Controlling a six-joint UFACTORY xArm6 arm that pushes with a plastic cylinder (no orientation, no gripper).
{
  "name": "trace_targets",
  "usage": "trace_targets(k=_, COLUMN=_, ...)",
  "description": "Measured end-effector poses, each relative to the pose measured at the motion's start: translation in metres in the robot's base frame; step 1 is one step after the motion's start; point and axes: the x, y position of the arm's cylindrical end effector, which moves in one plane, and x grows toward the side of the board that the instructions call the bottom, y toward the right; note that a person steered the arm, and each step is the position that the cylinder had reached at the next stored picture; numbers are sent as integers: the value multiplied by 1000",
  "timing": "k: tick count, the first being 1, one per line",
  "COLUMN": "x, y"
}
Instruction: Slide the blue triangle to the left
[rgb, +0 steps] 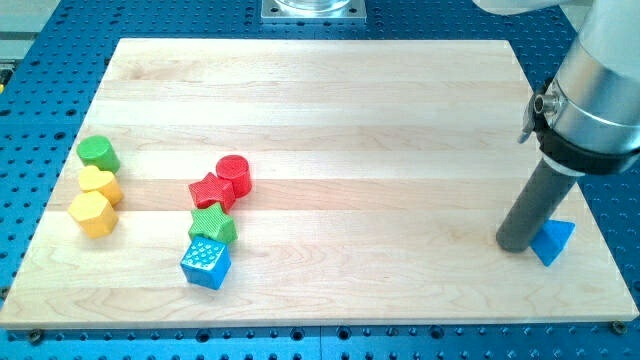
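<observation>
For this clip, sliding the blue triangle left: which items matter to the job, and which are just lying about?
Job:
blue triangle block, lower right
my tip, against its left side

Lying about:
blue cube
green star
red star
red cylinder
green cylinder
yellow heart
yellow hexagon

This is a robotics lab bench, not a home or shop — the pale wooden worktop (330, 110) lies on a blue metal breadboard (40, 20) drilled with a regular grid of mounting holes, the kind used to bolt down test rigs. A grey machined base plate (313, 9) is fixed at the view's top, and a silver-and-black robot arm (590, 95) reaches in from the view's right — with small printed-looking coloured blocks such as a blue cube (205, 262) set out as test pieces.
</observation>
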Motion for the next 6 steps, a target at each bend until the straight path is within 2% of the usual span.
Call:
trace_targets(k=1, x=-39, y=7)
trace_targets(k=2, x=-24, y=82)
trace_targets(k=3, x=1, y=87)
trace_targets(k=4, x=35, y=61)
trace_targets(k=5, x=34, y=56)
trace_targets(k=6, x=-4, y=91)
